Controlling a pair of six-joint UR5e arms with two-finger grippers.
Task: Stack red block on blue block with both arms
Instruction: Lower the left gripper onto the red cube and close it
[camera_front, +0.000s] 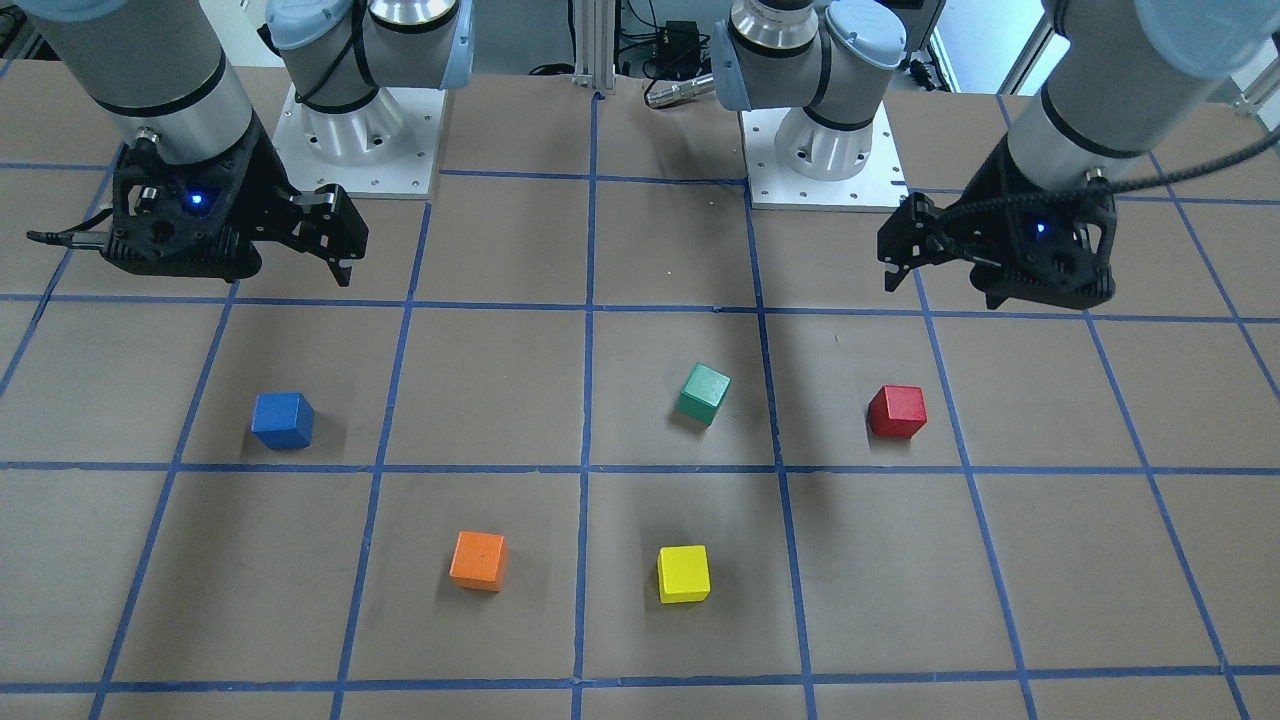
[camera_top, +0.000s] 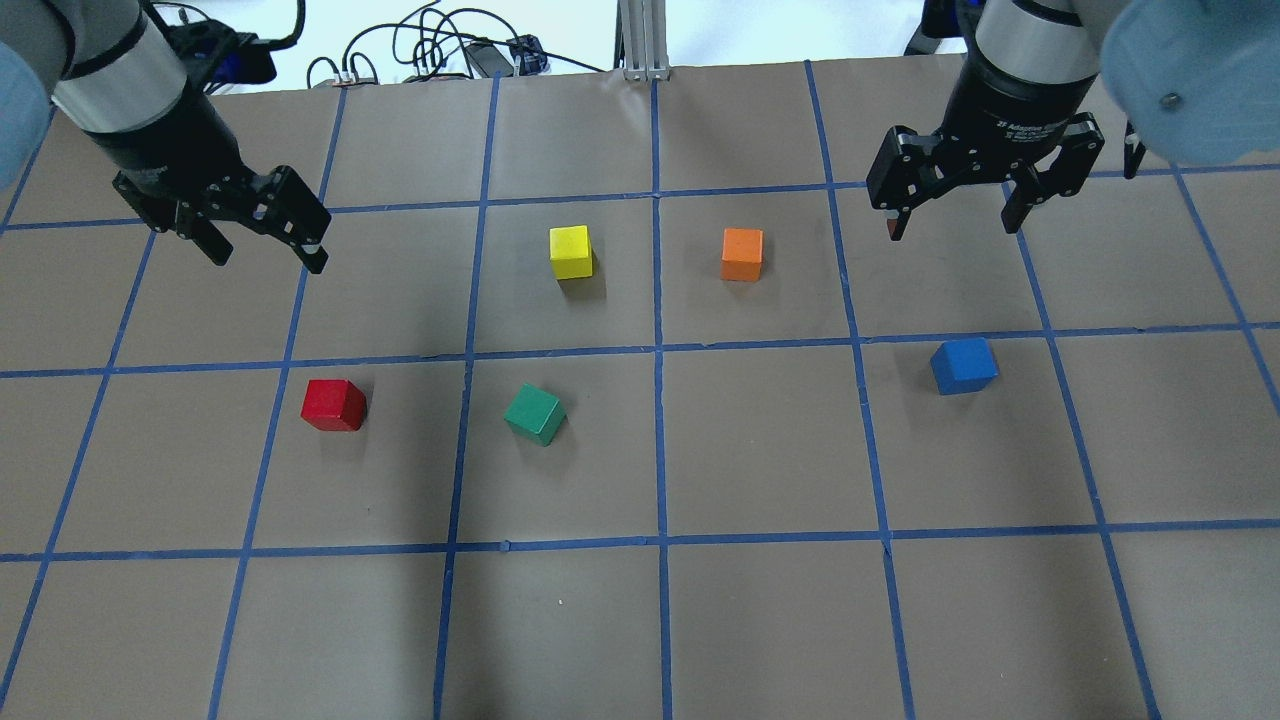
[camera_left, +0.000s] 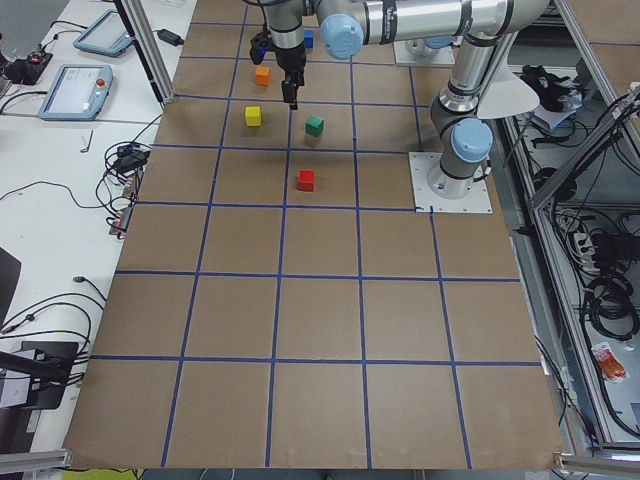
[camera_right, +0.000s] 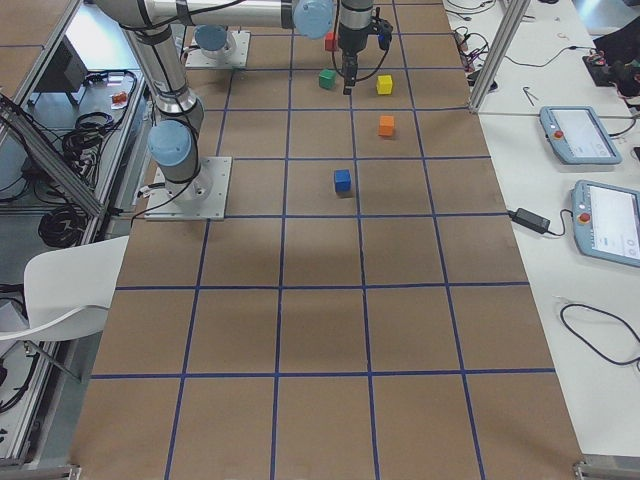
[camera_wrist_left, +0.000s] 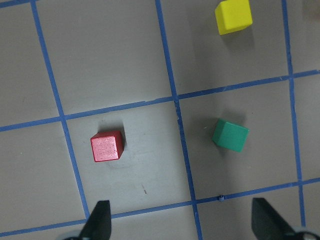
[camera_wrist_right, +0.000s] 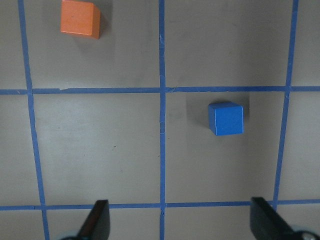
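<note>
The red block (camera_top: 334, 404) sits on the brown gridded table on my left side; it also shows in the front view (camera_front: 897, 411) and the left wrist view (camera_wrist_left: 107, 147). The blue block (camera_top: 964, 365) sits on my right side, also seen in the front view (camera_front: 282, 420) and the right wrist view (camera_wrist_right: 226, 118). My left gripper (camera_top: 265, 252) hangs open and empty above the table, beyond the red block. My right gripper (camera_top: 952, 226) hangs open and empty above the table, beyond the blue block. Both blocks stand alone, far apart.
A green cube (camera_top: 535, 414) lies tilted to the right of the red block. A yellow cube (camera_top: 571, 252) and an orange cube (camera_top: 742, 254) sit at the far middle. The two arm bases (camera_front: 825, 150) stand at the table's near edge.
</note>
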